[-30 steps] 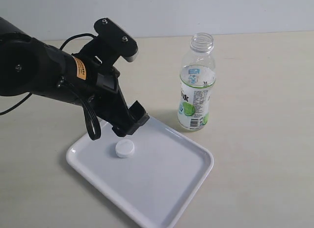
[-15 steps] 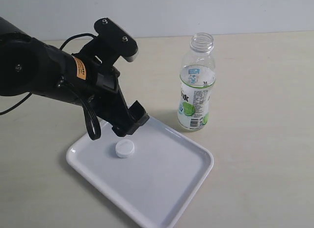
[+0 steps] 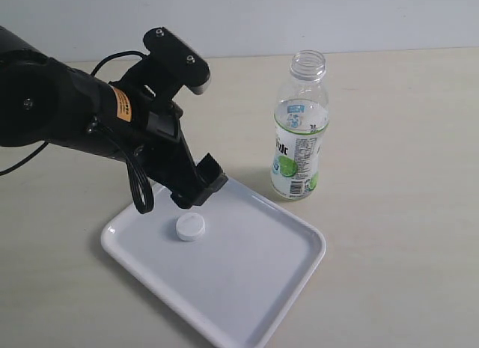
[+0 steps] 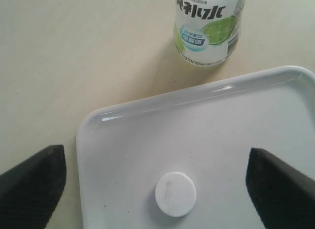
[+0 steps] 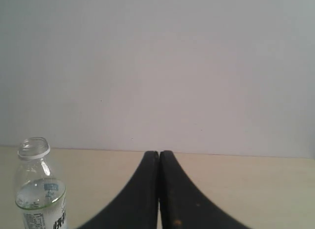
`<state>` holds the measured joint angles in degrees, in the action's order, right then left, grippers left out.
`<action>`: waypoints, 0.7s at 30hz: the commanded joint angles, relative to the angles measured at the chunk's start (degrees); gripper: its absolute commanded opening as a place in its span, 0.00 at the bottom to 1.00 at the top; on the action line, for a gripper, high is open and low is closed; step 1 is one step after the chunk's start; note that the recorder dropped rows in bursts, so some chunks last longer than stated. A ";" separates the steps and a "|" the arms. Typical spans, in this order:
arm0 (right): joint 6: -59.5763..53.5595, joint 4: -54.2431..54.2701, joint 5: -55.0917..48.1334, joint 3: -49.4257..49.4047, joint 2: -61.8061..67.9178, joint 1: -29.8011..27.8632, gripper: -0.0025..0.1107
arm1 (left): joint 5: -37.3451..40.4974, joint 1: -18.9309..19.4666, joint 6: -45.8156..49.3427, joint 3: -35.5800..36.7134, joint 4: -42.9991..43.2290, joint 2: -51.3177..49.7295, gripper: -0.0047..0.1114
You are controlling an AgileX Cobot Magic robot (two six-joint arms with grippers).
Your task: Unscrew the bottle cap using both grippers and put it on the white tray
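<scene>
Bright, even, soft light. Faint shadows fall on the table (image 3: 404,213) beside the bottle (image 3: 299,138). Glare streaks the white tray (image 4: 162,98) rim. Left wrist view slightly soft.

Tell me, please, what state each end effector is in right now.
Left end effector: open, holding nothing; bottle cap lies on white tray.
Right end effector: closed, holding nothing.

The small round white cap (image 3: 190,227) lies flat inside the white tray (image 3: 288,284), towards the end where my left tool (image 3: 198,188) hangs. That tool is spread wide just above the cap, touching nothing. The tray is rectangular, round-cornered and low-rimmed, and rests on the tabletop. The clear bottle (image 3: 299,135) with the lime label stands upright and uncapped just beside the tray's rim. My right tool (image 5: 159,189) has its fingers pressed together, empty.
</scene>
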<state>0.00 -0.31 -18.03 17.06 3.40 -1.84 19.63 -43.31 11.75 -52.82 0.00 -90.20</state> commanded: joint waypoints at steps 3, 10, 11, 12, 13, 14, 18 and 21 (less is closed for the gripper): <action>0.00 -2.07 2.90 -8.31 -3.07 -0.12 0.03 | -0.51 -0.10 0.02 0.16 0.00 0.48 0.85; 0.68 -1.92 2.66 -10.92 -3.40 -0.12 0.03 | -0.51 -0.10 0.02 0.16 0.00 0.48 0.85; 0.68 -2.05 2.66 -10.87 -3.40 -0.12 0.03 | -0.51 -0.10 0.02 0.16 0.00 0.48 0.85; 0.68 -2.24 2.66 -10.87 -3.40 -0.12 0.03 | -0.51 -0.10 0.02 0.16 0.00 0.48 0.85; 0.68 -2.37 2.66 -10.98 -3.40 -0.12 0.03 | -0.51 -0.10 0.02 0.16 0.00 0.48 0.85; 0.68 -2.37 2.66 -10.98 -3.40 -0.12 0.03 | -0.51 -0.10 0.02 0.16 0.00 0.48 0.85; 0.56 -3.03 1.45 -12.08 -3.40 -0.12 0.03 | -0.51 -0.10 0.02 0.16 0.00 0.48 0.85; 0.00 -3.54 0.17 -14.18 -3.40 -0.12 0.03 | -0.51 -0.10 0.02 0.16 0.00 0.48 0.85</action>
<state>0.56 -2.91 -16.62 4.52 0.33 -1.84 19.63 -43.31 11.75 -52.82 0.00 -90.20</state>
